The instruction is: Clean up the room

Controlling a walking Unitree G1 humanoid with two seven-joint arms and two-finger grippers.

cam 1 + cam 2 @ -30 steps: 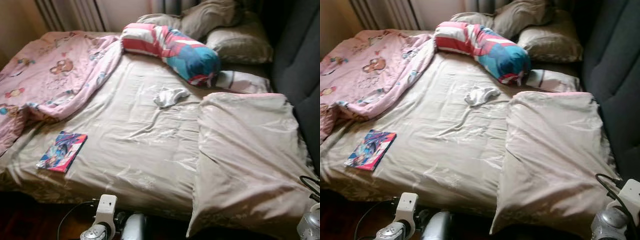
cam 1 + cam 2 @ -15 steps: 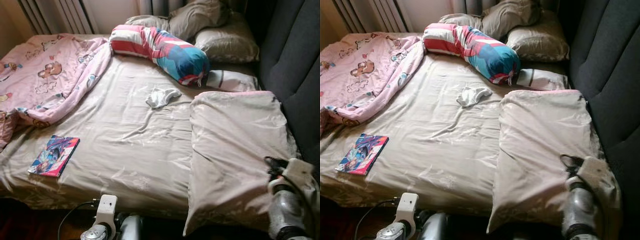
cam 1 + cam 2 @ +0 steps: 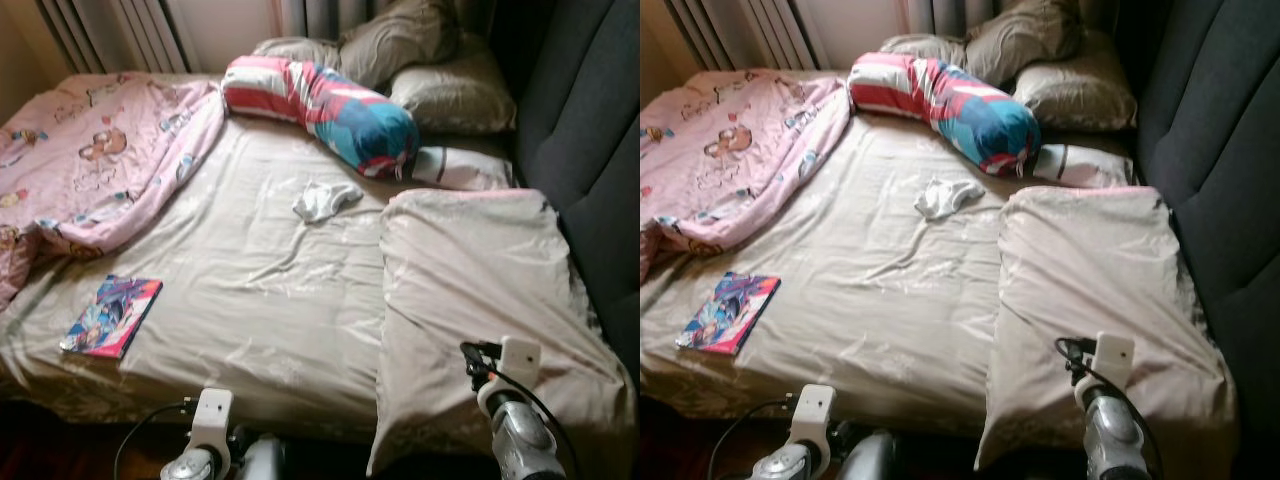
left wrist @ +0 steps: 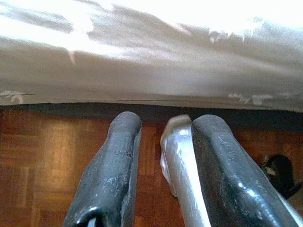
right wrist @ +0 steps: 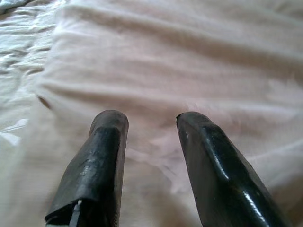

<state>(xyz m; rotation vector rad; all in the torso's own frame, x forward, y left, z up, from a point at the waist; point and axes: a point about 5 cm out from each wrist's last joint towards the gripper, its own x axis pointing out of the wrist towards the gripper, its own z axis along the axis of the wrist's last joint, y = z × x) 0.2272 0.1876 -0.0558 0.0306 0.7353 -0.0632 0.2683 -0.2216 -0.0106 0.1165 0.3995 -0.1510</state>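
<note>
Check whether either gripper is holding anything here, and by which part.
Nothing is held. The right gripper is open above the beige duvet with nothing between its fingers. The left gripper hangs open over the wooden floor beside the bed.

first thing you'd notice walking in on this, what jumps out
The bright red, white and blue bolster pillow lying across the head of the bed, with a pink cartoon blanket bunched on the robot's left side. A colourful book lies near the front edge, a small white cloth mid-bed, and the right gripper hovers open over a big beige duvet.
</note>
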